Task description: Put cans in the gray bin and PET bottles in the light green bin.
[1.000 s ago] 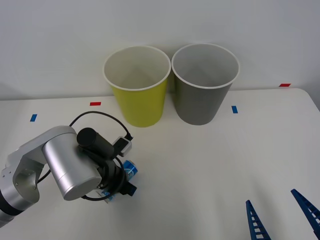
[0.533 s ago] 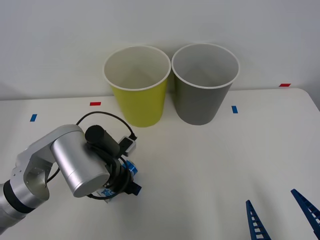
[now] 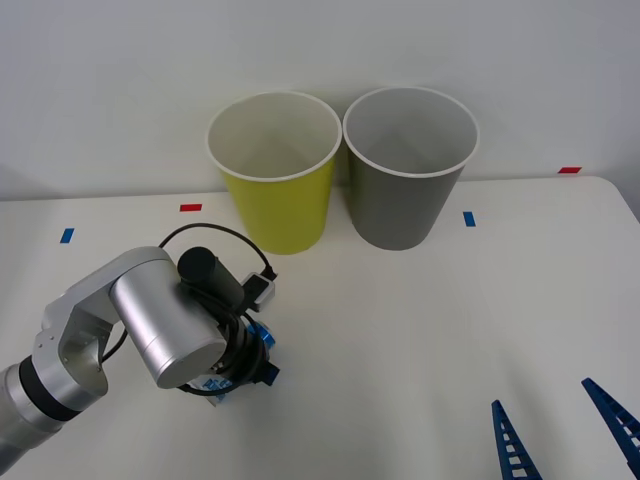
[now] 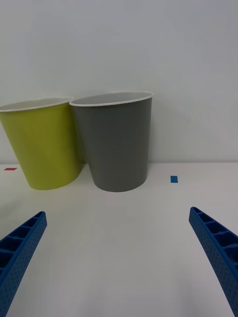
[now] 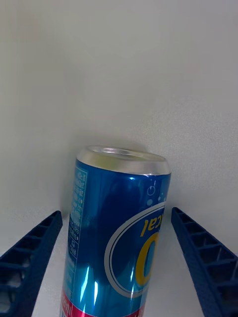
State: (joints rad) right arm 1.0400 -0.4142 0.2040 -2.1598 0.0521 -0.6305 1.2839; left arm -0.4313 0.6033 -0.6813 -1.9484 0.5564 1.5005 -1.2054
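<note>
A blue can [image 5: 119, 233] with a silver-ringed logo and a silver end lies on the white table between the fingers of my left gripper [image 5: 116, 214]. The gripper is open, with a gap showing on each side of the can. From the front, the left arm covers most of the can [image 3: 262, 338] at the table's near left. The light green bin [image 3: 278, 190] and the gray bin [image 3: 405, 185] stand upright side by side at the back. My right gripper [image 3: 562, 435] hangs open near the front right edge, with nothing in it. PET bottles are out of view.
Small red and blue tape marks [image 3: 190, 207] dot the table's back edge. A white wall rises right behind the bins. Bare tabletop [image 3: 420, 330] stretches between the left gripper and both bins, whose rims nearly touch.
The left arm has shifted slightly right and forward over the can. The can, the bins and the right gripper have stayed put.
</note>
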